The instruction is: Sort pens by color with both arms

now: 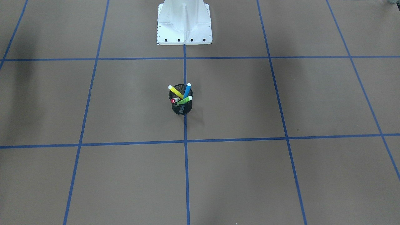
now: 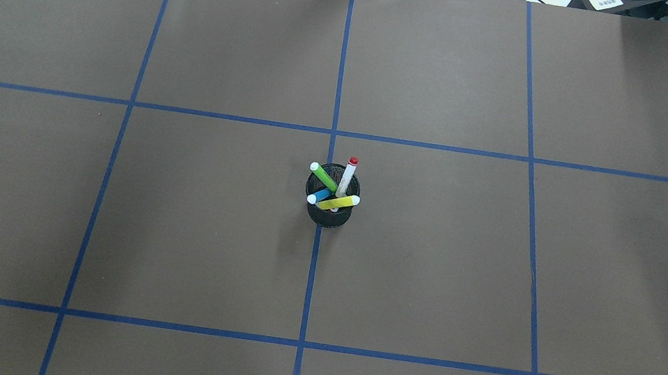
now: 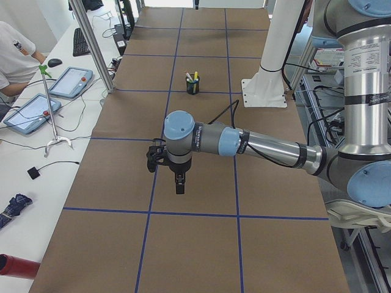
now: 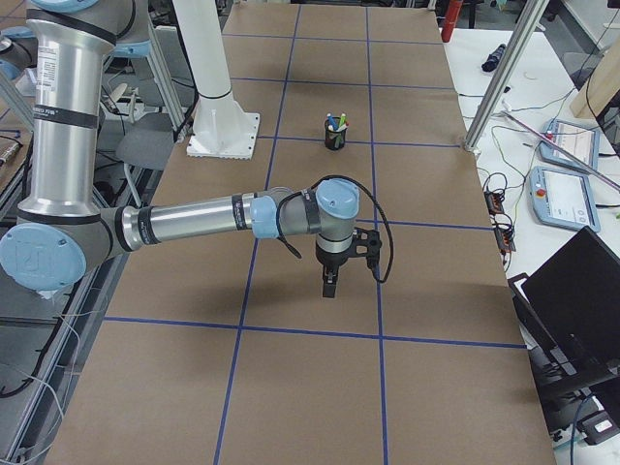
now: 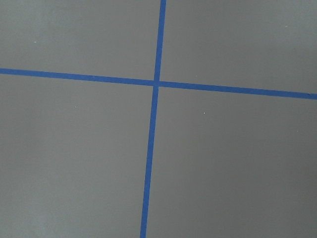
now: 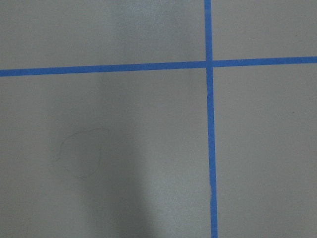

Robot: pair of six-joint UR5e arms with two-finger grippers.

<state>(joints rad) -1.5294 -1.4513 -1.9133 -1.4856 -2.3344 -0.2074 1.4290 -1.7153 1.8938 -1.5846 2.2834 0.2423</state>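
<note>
Sorting isn't really happening yet: all four pens are sitting in the black mesh cup mid-table, while the left gripper and right gripper are hanging well away, not gripping anything, and there's no telling whether their fingers are parted.

Open tabletop around mesh cup (pens splayed)

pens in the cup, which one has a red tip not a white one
The red marker: white barrel, red tip. The green pen, blue pen and yellow pen all end in white.
</note>
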